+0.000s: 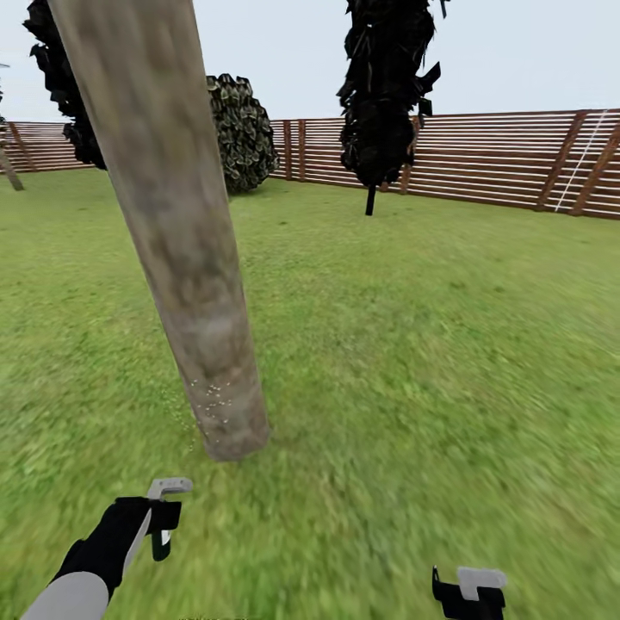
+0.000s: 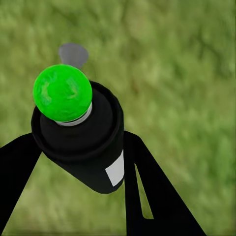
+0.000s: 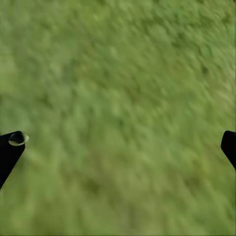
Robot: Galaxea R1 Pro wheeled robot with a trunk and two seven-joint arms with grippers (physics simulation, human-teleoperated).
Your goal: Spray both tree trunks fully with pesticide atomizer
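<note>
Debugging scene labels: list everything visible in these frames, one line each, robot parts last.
tree trunk: 1, pale grey-brown, leaning, near left
pesticide: whitish specks at the trunk base
pesticide atomizer: 1, black body, bright green tip, in the left gripper
round bush: 1, dark, by the fence
slim dark tree: 1, right of centre
fence: brown slats, behind
lawn: green
left gripper: black, grey fingers, lower left
right gripper: lower right, open over grass

Tree trunk [image 1: 172, 232]: top cut by upper frame edge, foliage unseen. Right gripper [image 1: 469, 592] clipped at bottom edge. Whitish specks [image 1: 211, 398] near trunk base, possibly pesticide; too fine.
</note>
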